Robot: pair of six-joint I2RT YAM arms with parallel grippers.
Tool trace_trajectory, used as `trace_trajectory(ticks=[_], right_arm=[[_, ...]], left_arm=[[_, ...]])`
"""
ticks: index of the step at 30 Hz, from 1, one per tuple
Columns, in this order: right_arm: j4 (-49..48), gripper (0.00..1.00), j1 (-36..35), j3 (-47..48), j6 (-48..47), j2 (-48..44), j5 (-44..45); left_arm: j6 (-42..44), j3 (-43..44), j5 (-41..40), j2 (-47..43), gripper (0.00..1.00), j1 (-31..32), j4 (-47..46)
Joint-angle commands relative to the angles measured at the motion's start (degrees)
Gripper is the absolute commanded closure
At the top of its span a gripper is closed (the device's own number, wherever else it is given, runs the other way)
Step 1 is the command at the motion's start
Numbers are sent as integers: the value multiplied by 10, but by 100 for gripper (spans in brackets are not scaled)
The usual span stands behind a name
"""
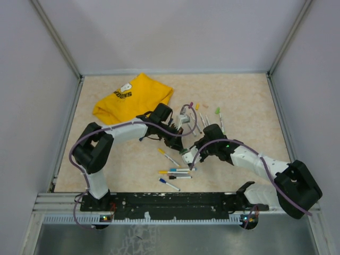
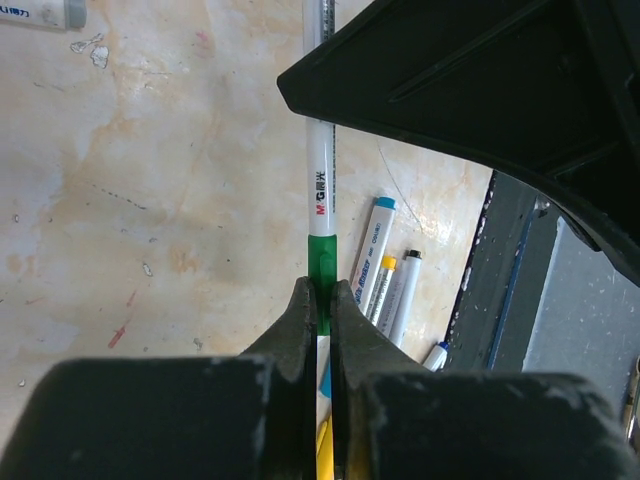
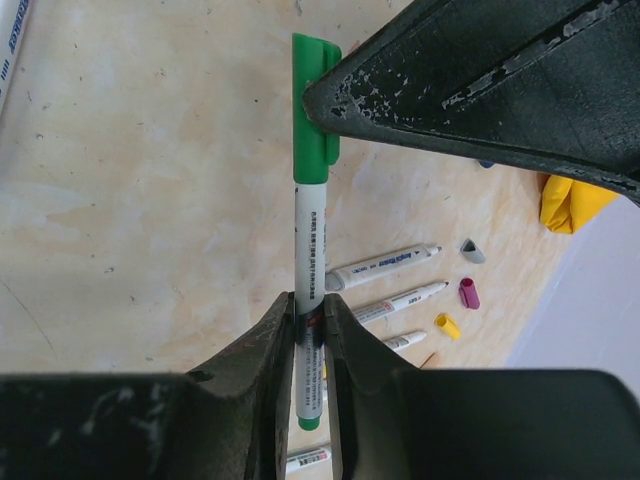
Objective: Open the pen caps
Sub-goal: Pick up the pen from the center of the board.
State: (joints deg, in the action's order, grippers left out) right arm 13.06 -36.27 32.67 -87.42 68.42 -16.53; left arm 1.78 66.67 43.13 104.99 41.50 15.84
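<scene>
From above, both arms are seen meeting beside the loose pens (image 1: pixel 174 172) (a yellow T-shirt (image 1: pixel 133 98) lies behind). Left wrist: the left gripper (image 2: pixel 320 295) is clamped on the green cap (image 2: pixel 322 255); "M&G" can be read on the green pen (image 2: pixel 320 180). Right wrist: the right gripper (image 3: pixel 308 310) is closed on its white barrel. Uncapping is judged in hand; a straight pull apart is called for.
</scene>
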Motion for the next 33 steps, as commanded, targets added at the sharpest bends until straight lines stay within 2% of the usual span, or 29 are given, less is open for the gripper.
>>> trace_trajectory(ticks=[1,4,7,13,16,23,33], right_arm=[[-6,84,-3,13,8,-1,14],[2,88,-3,18,11,1,9],[13,98,-3,24,17,0,1],[21,100,-3,35,42,-6,-14],[25,100,-3,39,57,-9,-20],[38,100,13,51,83,-27,-59],[58,100,52,68,125,-46,-136]], left_arm=[[12,-7,26,-22,100,3,-11],[7,-18,23,-32,100,3,-22],[-2,-35,19,-50,100,2,-39],[-23,-76,3,-93,78,-1,-76],[-35,-104,-5,-121,71,-2,-106],[-70,-193,-71,-244,44,-10,-209],[-144,-348,-174,-421,27,-23,-386]])
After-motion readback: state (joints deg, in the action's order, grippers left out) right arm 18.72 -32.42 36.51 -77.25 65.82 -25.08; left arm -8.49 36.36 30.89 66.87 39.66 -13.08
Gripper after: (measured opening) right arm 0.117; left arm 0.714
